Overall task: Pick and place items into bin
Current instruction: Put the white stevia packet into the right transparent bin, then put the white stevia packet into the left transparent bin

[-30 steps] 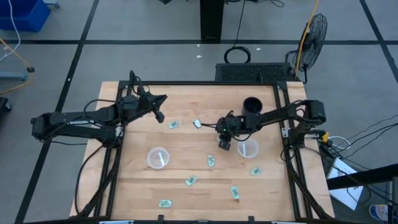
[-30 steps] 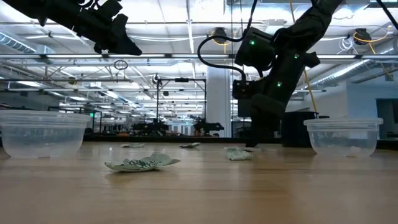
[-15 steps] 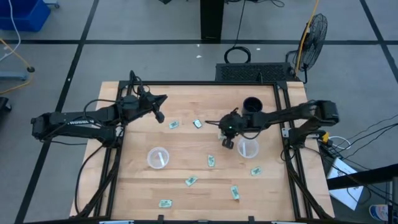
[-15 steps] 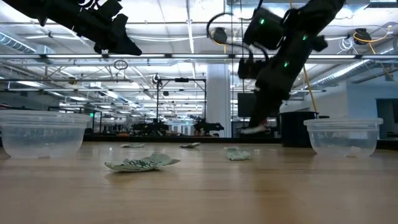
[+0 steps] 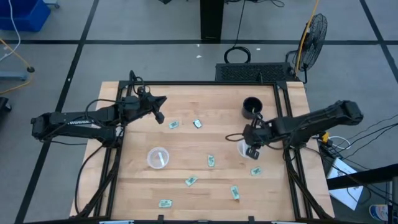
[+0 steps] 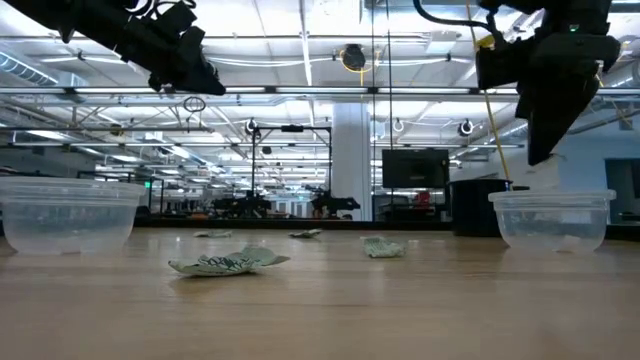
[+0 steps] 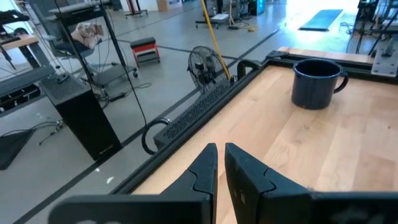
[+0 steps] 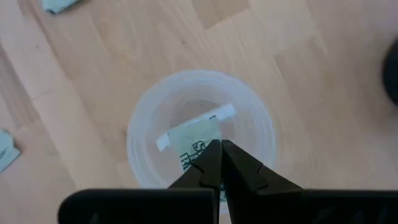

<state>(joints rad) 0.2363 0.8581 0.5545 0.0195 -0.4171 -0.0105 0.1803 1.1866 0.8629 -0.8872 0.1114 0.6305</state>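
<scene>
The right jaws (image 8: 220,163) hang directly above a clear cup (image 8: 261,124) on the table (image 5: 186,155), clenched on a pale green and white packet (image 8: 198,138) that dangles between their tips over the cup's mouth. A dark mug (image 5: 251,106) stands just beyond them. The left jaws (image 5: 163,99) wait nearly closed and empty, raised over the far left of the table. Other packets (image 5: 211,162) lie scattered between both jaws, near a second clear cup (image 5: 157,157).

My right gripper (image 5: 252,151) above one clear cup (image 8: 200,138), blue mug (image 5: 252,107) close behind, bare wood around the other clear cup (image 5: 157,157), scattered packets (image 5: 211,162) lying flat
</scene>
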